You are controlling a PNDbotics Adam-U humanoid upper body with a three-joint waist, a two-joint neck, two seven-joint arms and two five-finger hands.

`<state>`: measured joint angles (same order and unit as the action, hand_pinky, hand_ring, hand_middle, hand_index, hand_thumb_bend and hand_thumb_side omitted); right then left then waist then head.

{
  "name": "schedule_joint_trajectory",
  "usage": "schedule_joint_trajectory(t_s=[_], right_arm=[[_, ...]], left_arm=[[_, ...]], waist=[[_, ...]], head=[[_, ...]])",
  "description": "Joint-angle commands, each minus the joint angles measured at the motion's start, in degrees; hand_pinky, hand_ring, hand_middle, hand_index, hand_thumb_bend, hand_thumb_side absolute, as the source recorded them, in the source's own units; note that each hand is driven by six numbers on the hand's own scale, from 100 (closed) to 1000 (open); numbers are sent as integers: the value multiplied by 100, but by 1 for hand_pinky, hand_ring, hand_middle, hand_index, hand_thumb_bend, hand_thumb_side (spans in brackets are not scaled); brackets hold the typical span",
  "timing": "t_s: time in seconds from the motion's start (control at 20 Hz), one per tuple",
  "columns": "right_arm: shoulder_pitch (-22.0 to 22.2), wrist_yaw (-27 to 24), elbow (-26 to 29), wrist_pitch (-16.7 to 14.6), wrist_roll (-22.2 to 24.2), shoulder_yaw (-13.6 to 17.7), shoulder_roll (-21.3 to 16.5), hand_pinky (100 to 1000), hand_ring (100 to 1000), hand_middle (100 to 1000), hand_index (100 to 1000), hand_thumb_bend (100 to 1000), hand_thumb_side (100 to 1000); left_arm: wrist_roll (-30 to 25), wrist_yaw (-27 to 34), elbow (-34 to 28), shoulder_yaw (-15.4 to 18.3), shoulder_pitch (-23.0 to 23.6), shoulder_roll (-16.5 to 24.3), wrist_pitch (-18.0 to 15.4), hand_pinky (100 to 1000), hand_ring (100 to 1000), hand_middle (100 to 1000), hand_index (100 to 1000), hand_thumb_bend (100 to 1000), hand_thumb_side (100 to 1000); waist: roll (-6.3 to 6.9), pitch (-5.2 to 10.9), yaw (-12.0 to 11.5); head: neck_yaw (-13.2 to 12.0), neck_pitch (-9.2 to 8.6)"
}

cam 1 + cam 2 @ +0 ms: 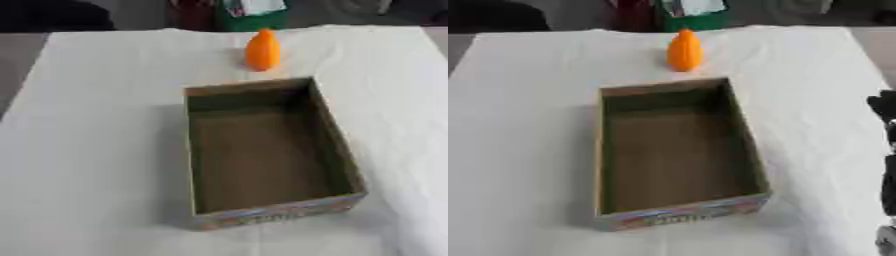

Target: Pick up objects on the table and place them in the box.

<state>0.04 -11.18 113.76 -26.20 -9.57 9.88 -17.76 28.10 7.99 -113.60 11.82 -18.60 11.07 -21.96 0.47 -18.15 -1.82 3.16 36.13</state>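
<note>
We see the orange object at top centre, beyond the box; our right hand shows at the right edge, its state we cannot tell.

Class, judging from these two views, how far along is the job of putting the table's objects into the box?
Nothing looks done: the box is empty. Nothing is in hand; only a dark part of the right arm shows at the right edge of the right eye view, holding nothing visible. Left to do: the orange object stands on the table beyond the box.

head stereo pair, looking down, box shared
</note>
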Motion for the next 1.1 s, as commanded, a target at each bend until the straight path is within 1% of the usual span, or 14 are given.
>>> schedule_joint_trajectory(t_s=[0.05,0.25,0.35,0.5,0.65,0.7,0.9,1.0,1.1], right_arm=[[-1,-21,84,-18,-11,50,-110,870,763,713,915,100,1000],[2,-6,84,-111,-34,45,-296,868,767,718,915,100,1000],[2,0,84,-163,-71,53,-450,868,773,725,918,100,1000],[-17,102,84,-173,-102,82,-871,873,806,766,944,100,1000],[-52,343,84,-91,-117,153,-1372,878,825,791,965,100,1000],[-64,443,84,-16,-96,169,-1556,888,841,811,985,100,1000],[-176,738,84,411,13,236,-2276,888,856,835,997,100,1000],[-258,825,84,611,33,251,-2580,887,863,846,1000,100,1000],[-361,883,84,797,58,255,-2894,886,867,850,1000,100,1000]], left_arm=[[-2,12,-99,45,-21,47,-12,418,555,607,736,100,805],[-10,12,-99,41,-21,47,-9,419,555,607,736,100,805],[-11,13,-99,41,-11,43,-3,419,555,607,736,100,805],[-17,11,-99,37,26,37,9,419,555,607,736,100,805],[-20,14,-99,33,55,19,23,419,555,607,736,100,805],[-23,16,-99,28,59,15,28,419,555,607,736,100,806],[-51,25,-99,4,76,15,47,419,556,607,736,100,806],[-62,33,-99,-4,84,13,52,419,556,607,736,100,806],[-74,39,-99,-13,100,11,60,419,556,607,736,100,806]], waist=[[-8,98,-7],[-10,77,-20],[-7,80,-25],[-7,102,-27],[-12,141,-33],[-15,159,-41],[-20,217,-86],[-20,236,-108],[-15,249,-132]], head=[[-6,-31],[4,-2],[1,13],[-31,54],[-49,75],[-50,86],[-15,163],[23,250],[78,392]])
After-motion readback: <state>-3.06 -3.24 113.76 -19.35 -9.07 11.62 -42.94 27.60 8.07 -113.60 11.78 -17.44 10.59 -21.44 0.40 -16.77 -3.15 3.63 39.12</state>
